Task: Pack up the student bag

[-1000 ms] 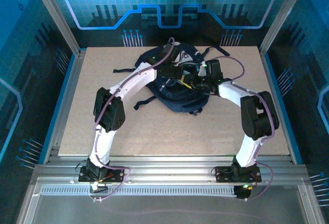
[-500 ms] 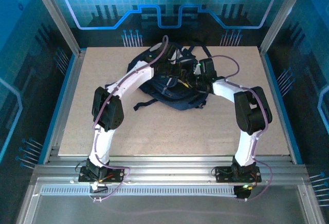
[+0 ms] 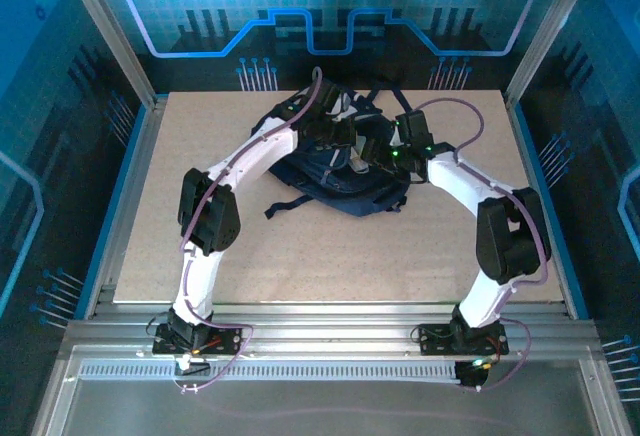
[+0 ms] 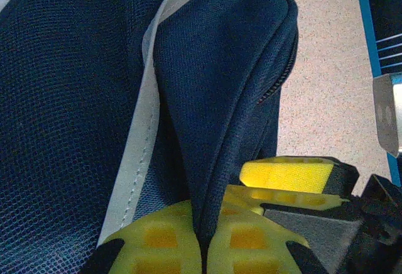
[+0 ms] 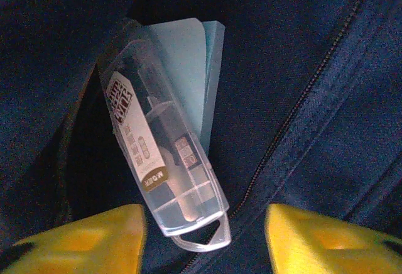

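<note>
A speckled beige tabletop [image 3: 340, 256] is lying in cool blue light. Blue circuit-patterned panels [image 3: 320, 6] are standing behind it and flanking both sides, aluminium posts [image 3: 105, 26] are rising at its far corners, and metal rails [image 3: 330, 341] are running along its near edge.

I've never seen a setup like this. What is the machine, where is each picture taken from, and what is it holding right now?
The machine is two white robot arms, a left arm and a right arm, bolted at the near edge of a table. Each ends in a two-finger claw with yellow pads. The wide picture comes from a fixed camera above and behind the arms. The two close-ups come from cameras on the wrists.

A navy bag lies on the table, and both arms reach over it. The left claw is shut, pinching a fold of the bag's fabric. The right claw is open. Between its fingers a clear plastic case lies in the bag's opening, over a light blue pad, and the claw does not grip it.
</note>
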